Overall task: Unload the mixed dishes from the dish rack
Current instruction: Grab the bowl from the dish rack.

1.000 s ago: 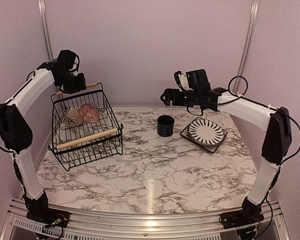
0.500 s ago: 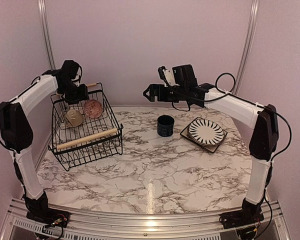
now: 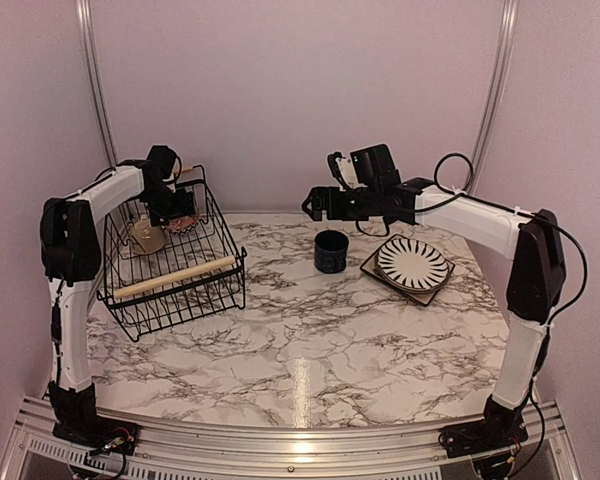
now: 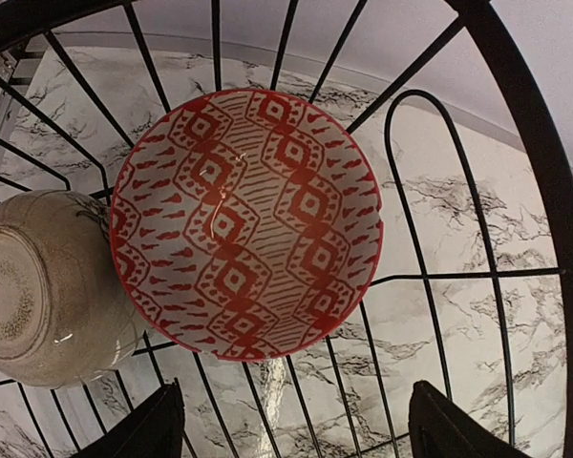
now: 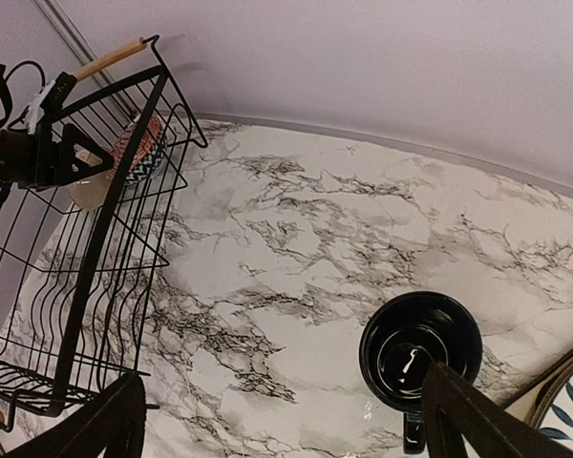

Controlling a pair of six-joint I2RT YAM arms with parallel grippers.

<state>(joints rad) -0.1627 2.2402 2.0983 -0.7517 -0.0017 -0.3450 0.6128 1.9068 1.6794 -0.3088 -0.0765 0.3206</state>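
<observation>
Left hand [image 4: 296, 425] dropping into black wire dish rack [image 3: 185, 300], spread wide, empty, over red-patterned round bowl [image 4: 245, 222]; right hand [image 5: 285, 405] drawing back, agape, holding nothing. Bowl pickup likely next.

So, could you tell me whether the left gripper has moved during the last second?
Yes. Against the dish rack, the left gripper has dropped and shifted right: from above the far rim to inside the basket, over the patterned bowl.

Both bowls [image 4: 244, 224] lie in the dish rack [image 3: 175, 275] at left; right of it the mug [image 3: 331, 251], then the stacked plates [image 3: 412, 263].
</observation>
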